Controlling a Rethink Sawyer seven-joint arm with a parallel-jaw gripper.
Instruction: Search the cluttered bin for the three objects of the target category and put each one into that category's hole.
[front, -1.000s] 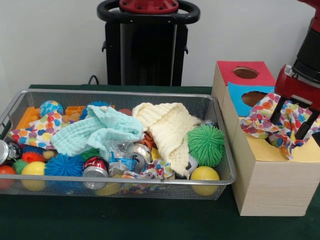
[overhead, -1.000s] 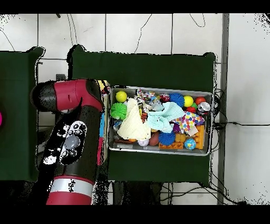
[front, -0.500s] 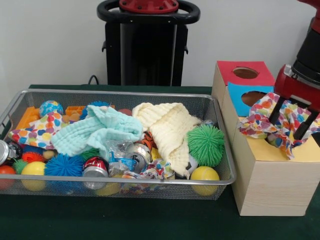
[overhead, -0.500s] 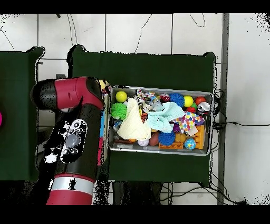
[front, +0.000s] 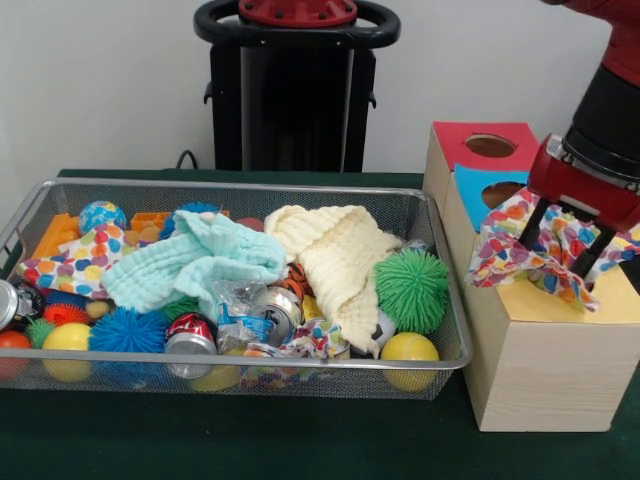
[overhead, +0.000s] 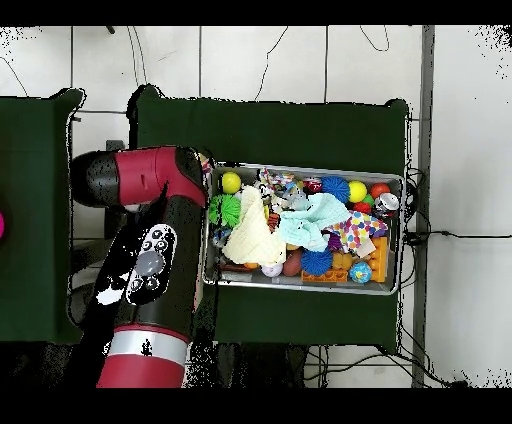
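In the front view my gripper (front: 563, 240) is open against a polka-dot cloth (front: 508, 250), which hangs over the left part of the wooden box's yellow top (front: 620, 305). The cloth drapes past the box's left edge and hides the yellow hole. Behind it are the blue face with a round hole (front: 503, 194) and the red face with a hole (front: 491, 146). In the wire bin (front: 230, 185) lie a mint cloth (front: 195, 260), a cream cloth (front: 335, 255) and another polka-dot cloth (front: 75, 262). In the overhead view the arm (overhead: 160, 250) covers the gripper and the box.
The bin (overhead: 303, 228) also holds spiky balls, among them a green one (front: 412, 289), yellow balls (front: 409, 349), crushed cans (front: 190, 335) and orange blocks. The wooden box (front: 540, 370) stands just to the right of the bin. A black stand (front: 292, 90) rises behind the table.
My gripper has moved left with the polka-dot cloth, which now hangs over the box's left edge. The bin's contents have not moved.
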